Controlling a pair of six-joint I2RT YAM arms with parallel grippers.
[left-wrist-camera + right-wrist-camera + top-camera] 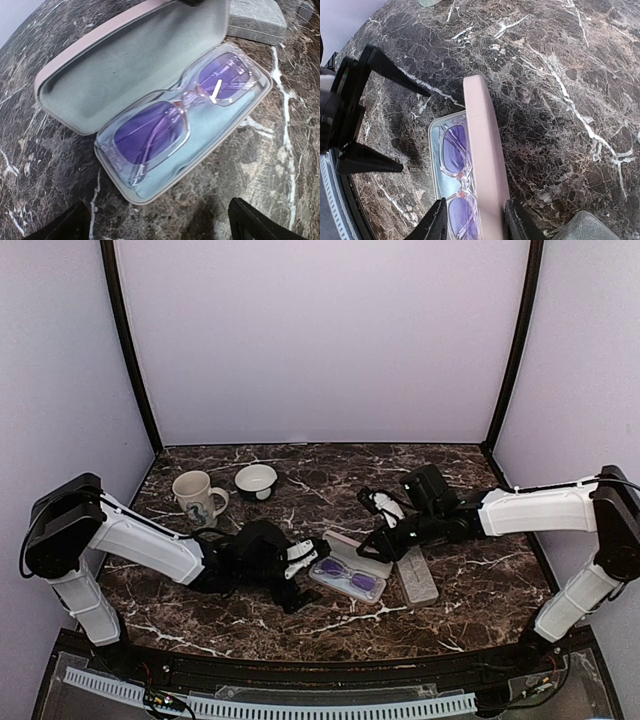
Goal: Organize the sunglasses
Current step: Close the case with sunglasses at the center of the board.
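Note:
One pair of sunglasses [175, 120], with a clear pinkish frame and purple lenses, lies on a light-blue cloth [215, 132] in the open pink case [125, 60]. In the top view the sunglasses [347, 577] sit at the table's middle. My left gripper [160, 225] stands wide open just off the case's left short end, touching nothing. My right gripper [475, 222] straddles the raised pink lid [482, 150]. Its right finger [516, 222] rests against the lid's outer side. Its left finger [434, 222] hangs over the sunglasses [454, 150], apart from the lid. A dark-framed pair is not in view.
A shut grey case [417, 576] lies right of the pink one, close to it. A white mug [197, 495] and a small white bowl [256, 480] stand at the back left. The left gripper [414, 130] faces the right one across the case.

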